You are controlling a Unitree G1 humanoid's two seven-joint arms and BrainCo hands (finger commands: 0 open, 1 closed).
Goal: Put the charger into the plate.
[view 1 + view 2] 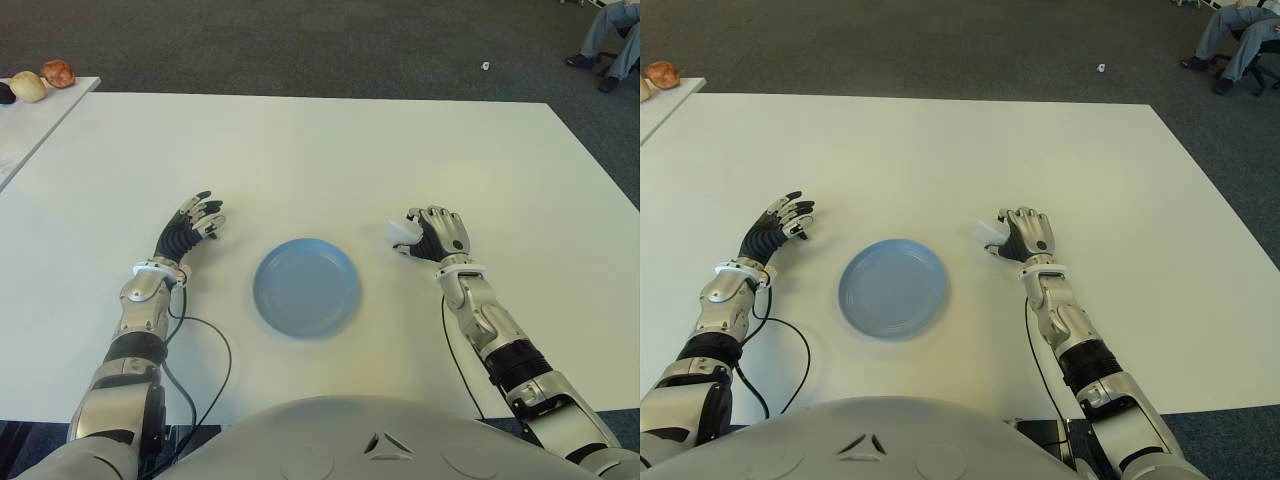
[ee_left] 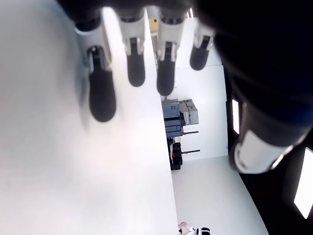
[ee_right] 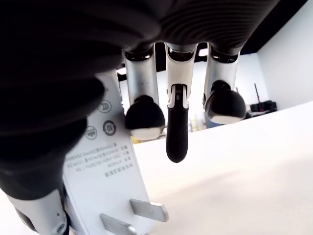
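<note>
On the left of the white counter (image 1: 300, 150), the left hand (image 1: 190, 228) shows well apart from the plate, its fingers (image 2: 101, 93) loosely extended and holding nothing. At the middle, just in front of the robot's body, lies the blue plate (image 1: 306, 286), and nothing is in it, so the placing is not yet done. To the right of the plate, the right hand (image 1: 432, 234) shows near the plate's rim with the white charger (image 1: 400, 234) in its grasp; the wrist view shows the charger (image 3: 105, 171) with its printed face and metal prongs, pinned between the thumb and the curled fingers (image 3: 144, 115). By my judgement the pick-up is achieved; what remains is to carry the charger leftward over the plate and release it there.
</note>
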